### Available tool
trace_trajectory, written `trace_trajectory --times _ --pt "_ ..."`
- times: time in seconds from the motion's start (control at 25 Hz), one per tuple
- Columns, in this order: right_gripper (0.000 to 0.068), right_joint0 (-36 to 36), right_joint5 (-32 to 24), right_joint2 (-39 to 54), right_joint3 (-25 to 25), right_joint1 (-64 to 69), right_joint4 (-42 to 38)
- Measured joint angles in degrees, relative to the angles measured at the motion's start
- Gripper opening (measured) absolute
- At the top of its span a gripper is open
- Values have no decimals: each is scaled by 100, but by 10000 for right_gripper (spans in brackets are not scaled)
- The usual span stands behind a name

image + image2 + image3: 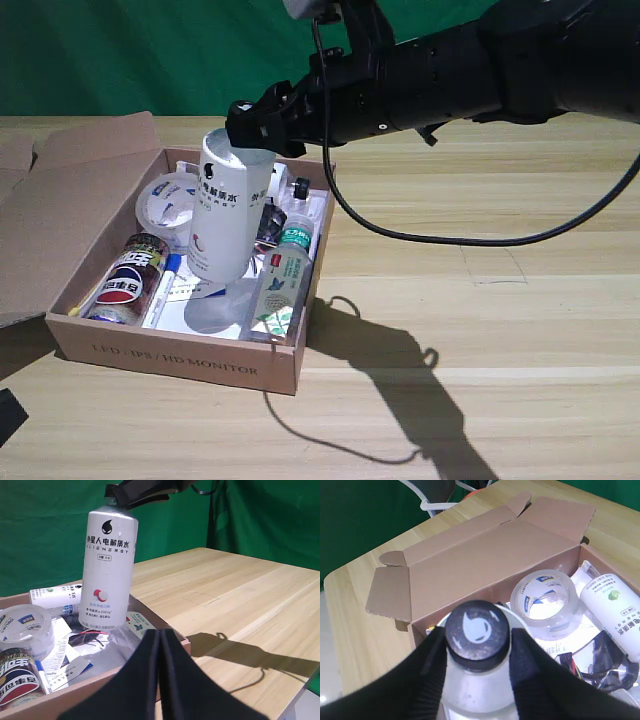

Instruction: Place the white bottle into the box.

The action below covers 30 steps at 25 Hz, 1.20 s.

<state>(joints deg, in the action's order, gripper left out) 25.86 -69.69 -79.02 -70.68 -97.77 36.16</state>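
"White bottle [222,205], where is it?"

"I see it upright inside the box [180,355], near the middle, tilted a little. Can't tell whether its base rests on the clutter or hangs just above it."

"Tool state?"

"My right gripper [476,645] is clenched on the white bottle at the neck, one black finger on each side of the black cap [477,635]."

"What's around the bottle?"

"All placed inside the box: tape roll [168,205] in its back corner on the exterior view's left, cola can [130,280] at the front on that side, clear green-capped bottle [283,280] along the wall on the exterior view's right, smaller white bottle [615,612] at the back. Flap [60,215] folded outward on the exterior view's left."

"Box sits where?"

"On the wooden table [480,280], green backdrop behind it."
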Motion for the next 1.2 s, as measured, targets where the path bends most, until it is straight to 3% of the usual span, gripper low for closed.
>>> trace_trajectory --times 0.32,0.56,0.68,0.8,0.88,1.0,1.04,1.08,1.2 --pt "295 3 -57 -78 -78 -144 -178" --pt "576 3 -57 -132 -150 -144 -183" --pt "600 3 -57 -132 -150 -144 -183" --pt "526 3 -69 -132 -150 -139 -183" --pt "392 3 -89 -132 -150 -139 -183" --pt "128 3 -117 -132 -11 -131 -307" --pt "78 3 -131 -132 85 -126 -363" --pt "38 3 -141 -132 214 -101 -464" --pt "8 3 -146 -132 518 94 -908"
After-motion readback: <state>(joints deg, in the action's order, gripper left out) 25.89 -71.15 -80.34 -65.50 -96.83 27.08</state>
